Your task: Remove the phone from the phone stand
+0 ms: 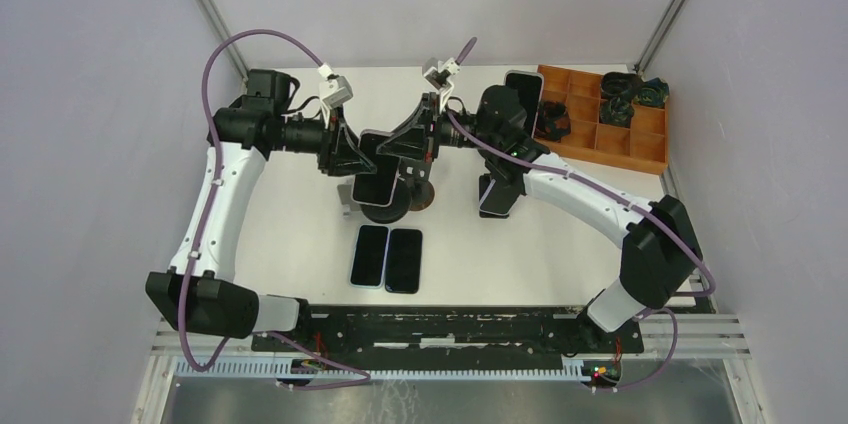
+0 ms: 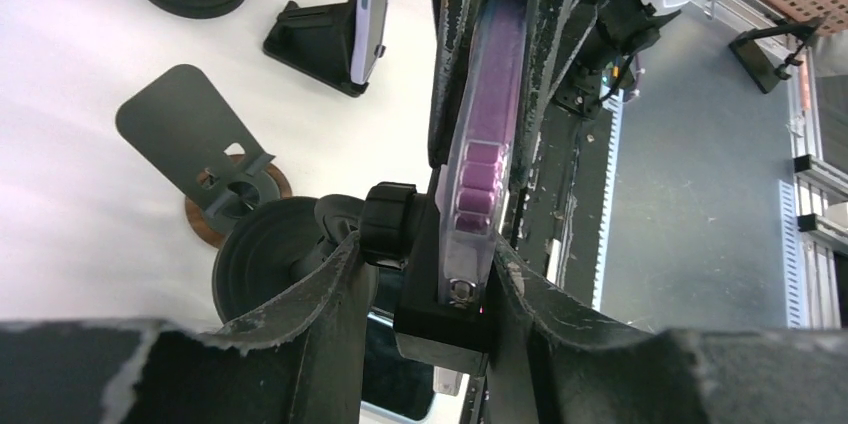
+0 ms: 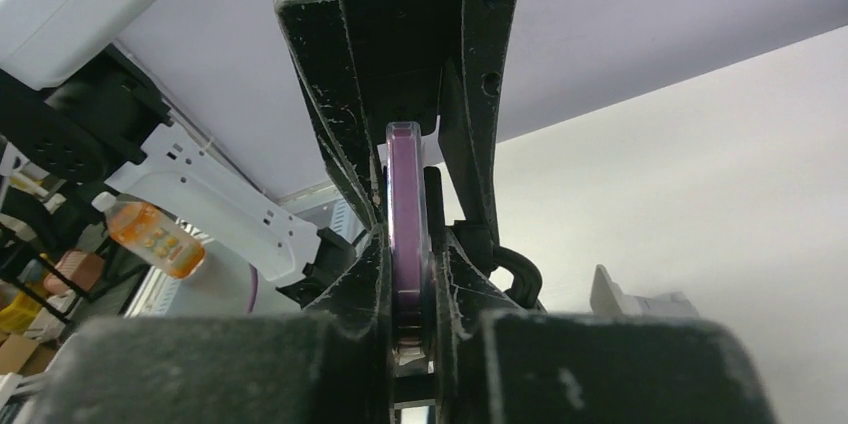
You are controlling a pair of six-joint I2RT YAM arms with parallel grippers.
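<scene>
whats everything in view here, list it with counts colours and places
purple phone: 1, purple, clear case, centre, in the stand
phone stand: 1, black, centre, clamping that phone
flat phones: 2, black, side by side, near centre
upright phone: 1, dark screen, beside the tray
wedge stand: 1, black, right of centre, holding a pale-edged phone
empty stand: 1, grey on brown base, beside the phone stand
tray: 1, orange-brown, back right, black parts in some compartments
left gripper: 1, black, shut on the phone stand
right gripper: 1, black, shut on the purple phone
</scene>
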